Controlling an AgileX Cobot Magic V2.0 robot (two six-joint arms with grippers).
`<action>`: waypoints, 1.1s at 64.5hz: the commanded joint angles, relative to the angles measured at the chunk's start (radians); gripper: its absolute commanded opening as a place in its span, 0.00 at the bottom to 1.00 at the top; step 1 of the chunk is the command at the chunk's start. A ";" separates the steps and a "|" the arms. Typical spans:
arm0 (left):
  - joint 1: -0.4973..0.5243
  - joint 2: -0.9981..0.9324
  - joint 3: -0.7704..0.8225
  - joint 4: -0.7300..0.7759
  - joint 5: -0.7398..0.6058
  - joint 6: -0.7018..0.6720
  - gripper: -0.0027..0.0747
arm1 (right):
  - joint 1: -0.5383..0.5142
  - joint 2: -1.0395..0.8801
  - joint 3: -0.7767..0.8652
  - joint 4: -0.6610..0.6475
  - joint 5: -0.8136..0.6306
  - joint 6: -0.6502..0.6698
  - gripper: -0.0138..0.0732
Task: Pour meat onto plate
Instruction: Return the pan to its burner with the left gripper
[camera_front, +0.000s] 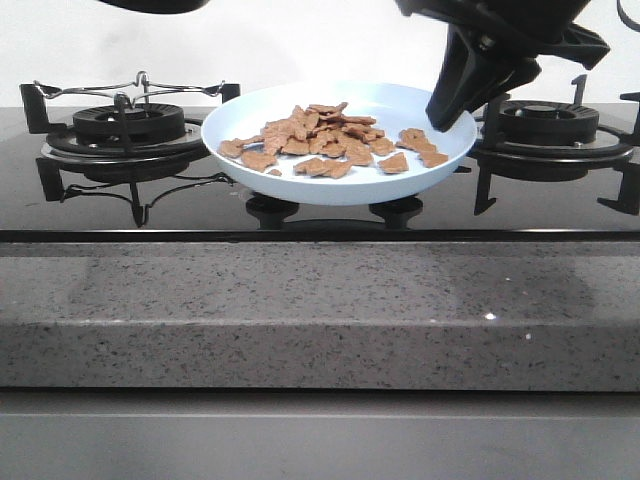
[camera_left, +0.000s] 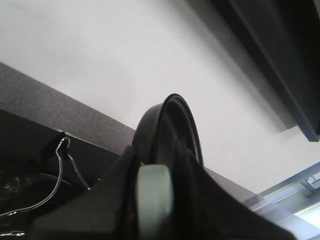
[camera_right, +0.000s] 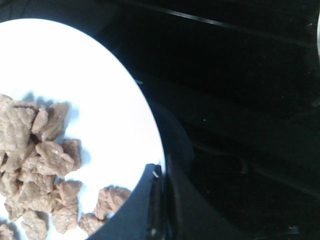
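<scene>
Grey speckled stone counter edge (camera_front: 300, 310) was noted closest to the front camera, with the black glass hob (camera_front: 200, 205) behind it. On the hob, between the left burner grate (camera_front: 125, 125) and the right burner grate (camera_front: 550, 125), the plate (camera_front: 300, 185) was seen raised off the glass and slightly tilted.

Right gripper (camera_front: 452, 118) was observed coming down from the upper right, its dark fingers clamped over the plate's far right rim; one finger was seen inside the rim, the other outside it. The wrist view confirmed this: the pale rim (camera_right: 150, 125) was pinched between the two dark fingers (camera_right: 142, 210), so the right pincer was recorded as clenched on the plate.

Meat (camera_front: 330, 135) was recorded lying on the plate, spread in a loose heap across its middle, with a few pieces close beside the inner finger of the right pincer. In the right wrist view the nearest pieces (camera_right: 107, 197) were just beside that finger, the rest (camera_right: 35, 150) further inward from it.

Left gripper (camera_left: 155, 200) was seen only from its own wrist camera. A black frying pan (camera_left: 175, 130) was viewed edge-on, rim upward, and a pale grey-green handle (camera_left: 152, 197) was held between the dark fingers (camera_left: 100, 200). The left pincer was recorded as clenched on that handle, against a white wall (camera_left: 125, 60).
</scene>
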 joint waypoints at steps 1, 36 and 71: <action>0.020 0.006 -0.039 -0.132 0.089 -0.024 0.01 | -0.001 -0.050 -0.024 0.015 -0.041 -0.010 0.03; 0.037 0.148 -0.039 -0.124 0.035 -0.024 0.01 | -0.001 -0.050 -0.024 0.015 -0.041 -0.010 0.03; 0.037 0.170 -0.039 0.000 0.052 -0.070 0.53 | -0.001 -0.050 -0.024 0.015 -0.041 -0.010 0.03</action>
